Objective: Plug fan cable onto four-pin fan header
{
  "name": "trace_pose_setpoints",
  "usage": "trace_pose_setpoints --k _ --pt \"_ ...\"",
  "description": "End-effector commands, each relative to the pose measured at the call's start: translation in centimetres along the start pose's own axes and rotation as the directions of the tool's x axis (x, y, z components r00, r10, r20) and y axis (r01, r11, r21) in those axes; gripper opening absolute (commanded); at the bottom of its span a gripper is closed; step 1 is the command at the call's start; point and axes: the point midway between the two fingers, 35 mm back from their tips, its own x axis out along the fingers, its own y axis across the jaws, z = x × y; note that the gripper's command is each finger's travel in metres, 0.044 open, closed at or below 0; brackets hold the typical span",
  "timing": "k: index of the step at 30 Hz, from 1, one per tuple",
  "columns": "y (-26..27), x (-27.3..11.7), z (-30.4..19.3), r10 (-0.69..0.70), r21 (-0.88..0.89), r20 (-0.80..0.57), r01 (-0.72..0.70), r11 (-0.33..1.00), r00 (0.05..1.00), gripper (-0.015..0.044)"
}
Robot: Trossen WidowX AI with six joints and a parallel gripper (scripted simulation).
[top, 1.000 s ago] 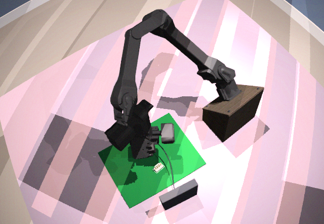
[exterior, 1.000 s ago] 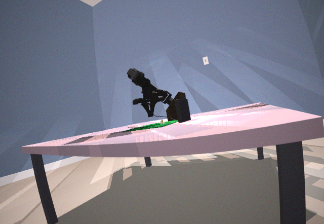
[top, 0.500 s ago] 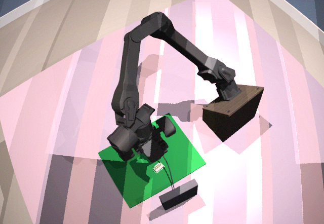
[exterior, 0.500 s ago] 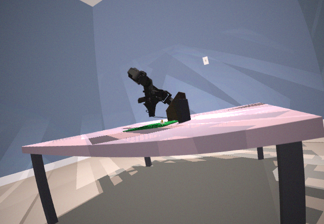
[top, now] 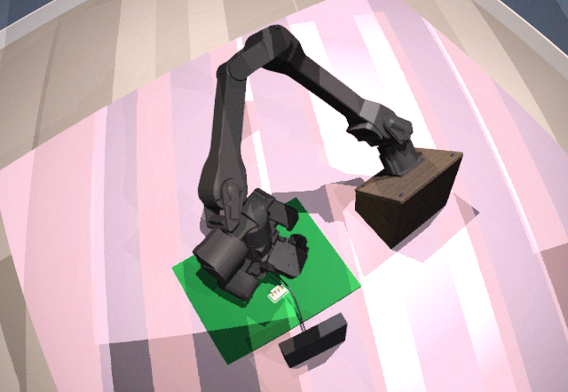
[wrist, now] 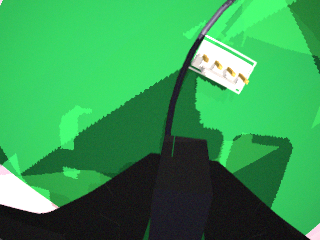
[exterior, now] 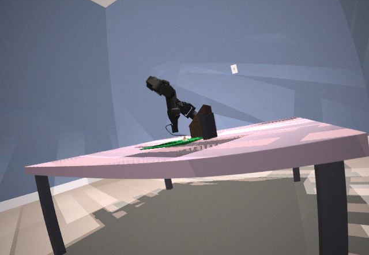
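Observation:
My gripper (wrist: 182, 167) (exterior: 174, 131) is shut on the black plug (wrist: 190, 146), which sits between the fingertips at the bottom of the wrist view. In the top view the arm hides the plug. The gripper hangs above the green board (top: 330, 269) (exterior: 154, 146) (wrist: 100, 45). The white four-pin header (top: 278, 293) (exterior: 184, 138) (wrist: 223, 64) stands on the board with its gold pins bare. It lies ahead and to the right of the plug in the wrist view, and the plug is apart from it. The dark cable (top: 296, 309) (wrist: 176, 97) runs from the plug past the header's left end.
A black block (top: 316, 340) (exterior: 208, 125), where the cable ends, stands just off the board's edge. The arm's wooden base (top: 422, 191) (exterior: 195, 127) stands on the pink table (top: 160, 149) (exterior: 268, 153), beyond the board's right side in the top view.

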Motion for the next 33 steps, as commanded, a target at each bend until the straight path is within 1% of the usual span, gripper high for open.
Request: trace_pose_setpoints --k 1,8,15,25,30,33 --pt "-0.2 0.1 0.6 0.006 -0.13 0.005 -0.005 0.992 1.0 0.0" --pt "-0.6 0.2 1.1 0.006 -0.365 0.004 -0.004 0.931 1.0 0.0" --pt "-0.9 0.2 1.8 0.006 -0.579 0.004 -0.003 0.815 1.0 0.0" --pt "-1.4 0.2 2.6 0.006 -0.822 0.003 -0.001 0.569 1.0 0.0" --pt "-1.7 0.2 3.1 0.007 -0.908 0.003 0.0 0.419 1.0 0.0" --pt "-1.8 0.3 3.3 0.007 -0.935 0.003 0.0 0.354 1.0 0.0"
